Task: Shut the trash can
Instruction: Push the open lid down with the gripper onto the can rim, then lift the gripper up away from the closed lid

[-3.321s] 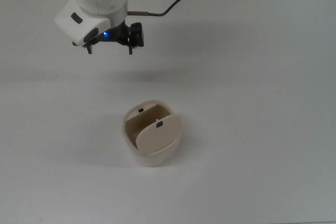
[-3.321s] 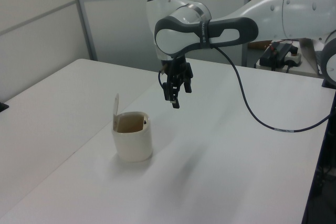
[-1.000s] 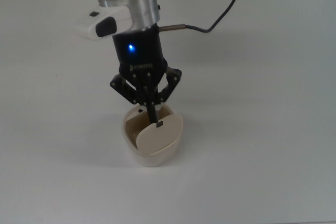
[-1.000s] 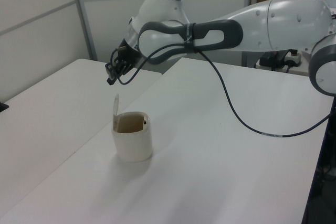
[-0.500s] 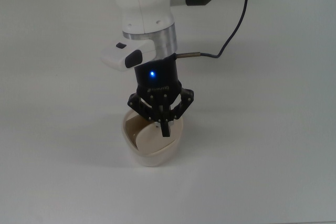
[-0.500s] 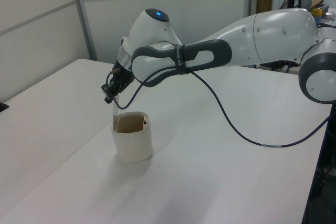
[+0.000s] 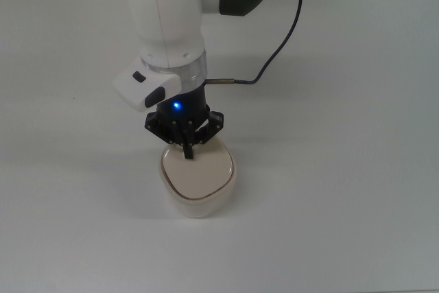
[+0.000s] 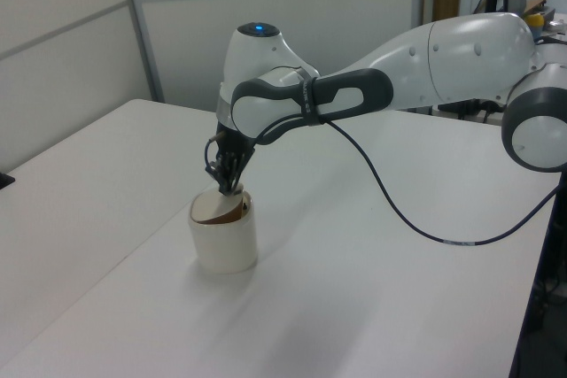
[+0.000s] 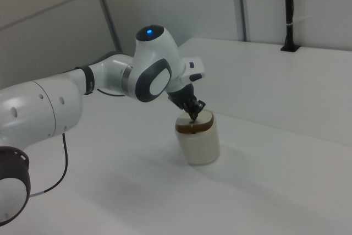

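Smooth matt cream plastic trash can (image 7: 199,186); matt white table (image 7: 343,169)

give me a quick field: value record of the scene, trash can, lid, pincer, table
trash can: small cream bin, upright on the white table
lid: lying nearly flat over the opening in the top view; the left view shows it not quite level, with a dark gap at the rim
pincer: pointing down, tip on the lid near the edge at the top view's upper left
pincer fingers: together, holding nothing
arm: white, with a black cable trailing behind
other objects on table: none visible
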